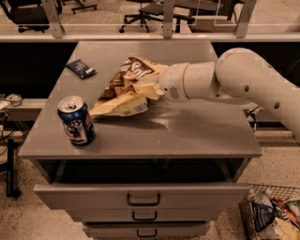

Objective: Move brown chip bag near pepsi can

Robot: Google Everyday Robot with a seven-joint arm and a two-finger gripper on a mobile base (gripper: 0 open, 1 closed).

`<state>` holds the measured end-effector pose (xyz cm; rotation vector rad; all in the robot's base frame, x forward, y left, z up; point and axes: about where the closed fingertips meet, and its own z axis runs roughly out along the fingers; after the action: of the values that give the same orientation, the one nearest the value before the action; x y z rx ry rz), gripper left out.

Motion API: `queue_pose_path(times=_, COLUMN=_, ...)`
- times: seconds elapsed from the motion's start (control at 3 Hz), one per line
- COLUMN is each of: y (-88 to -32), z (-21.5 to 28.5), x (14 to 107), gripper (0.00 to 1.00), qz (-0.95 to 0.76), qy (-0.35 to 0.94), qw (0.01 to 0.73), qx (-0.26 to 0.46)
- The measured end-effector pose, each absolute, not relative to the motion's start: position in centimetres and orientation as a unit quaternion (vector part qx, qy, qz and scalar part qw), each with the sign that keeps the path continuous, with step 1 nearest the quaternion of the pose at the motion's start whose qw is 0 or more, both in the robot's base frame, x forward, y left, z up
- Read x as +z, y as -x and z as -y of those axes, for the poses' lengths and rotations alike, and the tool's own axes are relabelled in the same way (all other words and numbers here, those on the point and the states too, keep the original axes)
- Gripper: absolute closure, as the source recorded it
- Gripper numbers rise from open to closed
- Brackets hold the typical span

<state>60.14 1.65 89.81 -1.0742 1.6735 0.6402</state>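
The jaws are pinched on the right edge of the brown chip bag (123, 90), their cream-coloured fingers (146, 90) closed over the crumpled foil so that the gripper (149, 89) sits just right of the frame's centre, above the middle of the grey table (197, 133). The bag hangs leftward from that grip, tilted, with its brown lettered face turned up toward the top of the frame and its pale tan end drooping toward the lower left. Whether that low end touches the tabletop I cannot tell (there is a dark shadow right under it).

Behind the gripper the white wrist and the thick arm (239, 77) stretch off to the right edge of the frame.

The pepsi can (76, 121) stands upright near the table's front left corner, in the lower left of the frame, silver top up. The bag's low tip is near it, a little up and to the right, and no gap shows between the two.

A small dark blue packet (81, 68) lies flat at the table's far left, well apart from both.

Under the tabletop are drawers (143, 199) with dark handles. A wire basket (262, 197) of packets sits on the floor at lower right, and office chairs (150, 10) stand along the top.
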Motion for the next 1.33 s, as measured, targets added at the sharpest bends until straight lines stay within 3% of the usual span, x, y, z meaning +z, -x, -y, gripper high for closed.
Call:
queue_pose_path(times=0.33, y=-59.16, z=-2.89, x=90.67, gripper=1.0, qz=-0.685, qy=0.447, qw=0.506, qx=0.276)
queue_pose_path(times=0.67, y=-58.57, z=-3.44, x=90.72, gripper=0.82, qz=-0.685, qy=0.448, qw=0.502, qx=0.28)
queue_pose_path(times=1.33, y=-58.43, z=-3.61, x=90.57, gripper=0.35, qz=-0.688, qy=0.451, qw=0.497, qx=0.276)
